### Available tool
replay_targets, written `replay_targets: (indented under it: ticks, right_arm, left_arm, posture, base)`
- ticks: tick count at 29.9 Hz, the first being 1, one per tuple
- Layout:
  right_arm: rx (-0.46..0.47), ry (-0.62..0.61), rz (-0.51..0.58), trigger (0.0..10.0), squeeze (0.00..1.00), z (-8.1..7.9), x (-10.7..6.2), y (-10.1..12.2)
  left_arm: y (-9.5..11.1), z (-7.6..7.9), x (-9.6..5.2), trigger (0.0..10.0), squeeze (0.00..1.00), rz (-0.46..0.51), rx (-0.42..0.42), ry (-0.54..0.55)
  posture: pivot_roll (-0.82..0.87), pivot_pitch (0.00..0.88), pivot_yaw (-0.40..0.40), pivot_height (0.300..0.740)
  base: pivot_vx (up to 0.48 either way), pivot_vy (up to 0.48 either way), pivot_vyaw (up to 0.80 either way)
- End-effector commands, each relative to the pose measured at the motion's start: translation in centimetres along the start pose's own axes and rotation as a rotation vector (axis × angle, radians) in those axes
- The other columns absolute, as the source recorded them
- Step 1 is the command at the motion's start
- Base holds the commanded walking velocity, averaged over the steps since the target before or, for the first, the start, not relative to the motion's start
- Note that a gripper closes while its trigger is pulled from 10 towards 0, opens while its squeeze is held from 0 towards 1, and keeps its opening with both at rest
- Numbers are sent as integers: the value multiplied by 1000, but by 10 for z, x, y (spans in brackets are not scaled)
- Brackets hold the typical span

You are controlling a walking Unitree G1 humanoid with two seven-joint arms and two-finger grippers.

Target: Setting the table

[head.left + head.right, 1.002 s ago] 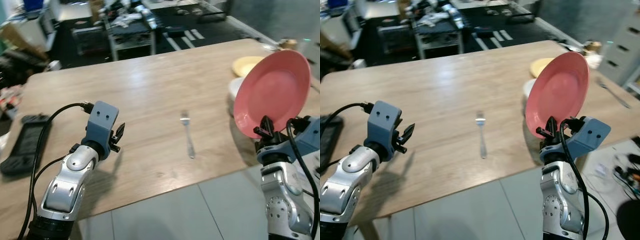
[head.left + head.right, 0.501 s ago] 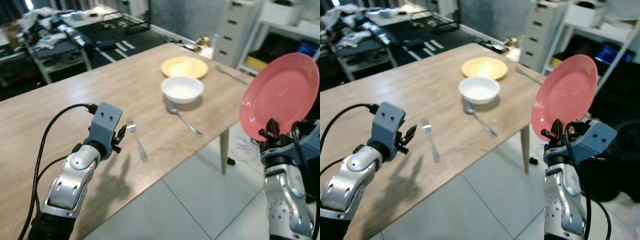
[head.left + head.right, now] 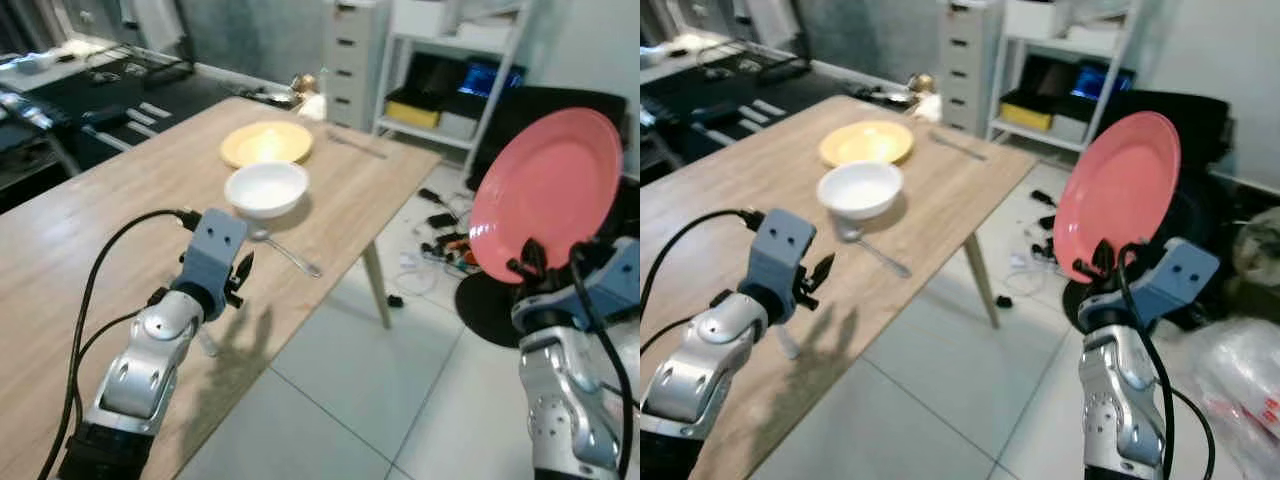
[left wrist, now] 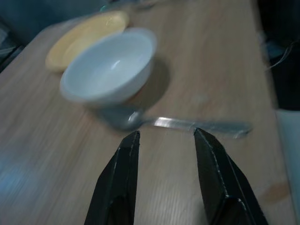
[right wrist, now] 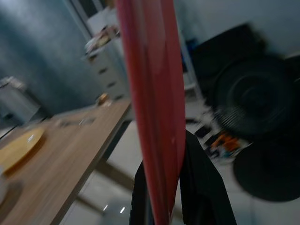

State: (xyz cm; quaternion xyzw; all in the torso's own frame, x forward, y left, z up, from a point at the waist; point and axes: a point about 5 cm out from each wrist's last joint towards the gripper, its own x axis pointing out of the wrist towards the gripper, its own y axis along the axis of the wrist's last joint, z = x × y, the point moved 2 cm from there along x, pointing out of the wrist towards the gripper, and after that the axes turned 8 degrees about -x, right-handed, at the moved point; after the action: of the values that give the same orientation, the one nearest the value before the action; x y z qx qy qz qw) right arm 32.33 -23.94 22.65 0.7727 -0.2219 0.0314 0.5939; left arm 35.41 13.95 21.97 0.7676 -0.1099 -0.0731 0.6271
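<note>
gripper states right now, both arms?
Left gripper: open, empty, above the table near the spoon.
Right gripper: shut on the pink plate, held upright, off the table's edge.

no readable text, just some red print on the plastic bag at the right edge

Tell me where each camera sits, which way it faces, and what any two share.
Left eye, right eye: head, facing down over the table; both arms show.
Left wrist: along the left tool, open, toward the spoon, white bowl and yellow plate.
Right wrist: along the right tool, gripping the pink plate edge-on.
Shared: bowl and pink plate.
</note>
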Motion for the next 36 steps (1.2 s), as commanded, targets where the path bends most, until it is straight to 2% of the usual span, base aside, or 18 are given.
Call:
replay_targets:
  ticks: [1, 10, 19, 27, 29, 36]
  right_arm:
    - [20, 2, 6, 10000, 0, -2, -1, 0]
    - [23, 4, -3, 10000, 0, -3, -6, -2]
    - [61, 2, -15, 10000, 0, -7, -9, -5]
    - [57, 15, -24, 10000, 0, -9, -10, -7]
    - [51, 17, -23, 10000, 0, -9, -11, -6]
    - [46, 16, -25, 10000, 0, -8, -11, -5]
  left_arm:
    - [-3, -3, -1, 10000, 0, -7, 10, 2]
    - [2, 7, 0, 10000, 0, 12, -46, -44]
    - [5, 10, 0, 10000, 0, 19, -55, -68]
    - [12, 18, -2, 10000, 0, 65, -101, -115]
    - [19, 27, -5, 10000, 0, 112, -156, -168]
    - [28, 30, -6, 10000, 0, 151, -191, -197]
  posture:
    - [58, 116, 129, 740]
    - [48, 129, 138, 740]
    - [51, 137, 139, 740]
    - [42, 143, 137, 740]
    - [36, 141, 137, 740]
    - [36, 137, 138, 740]
  base:
    - [0, 0, -769]
    - [0, 0, -769]
    - [0, 0, -766]
    - [0, 0, -766]
    - [0, 0, -763]
    - [0, 0, -766]
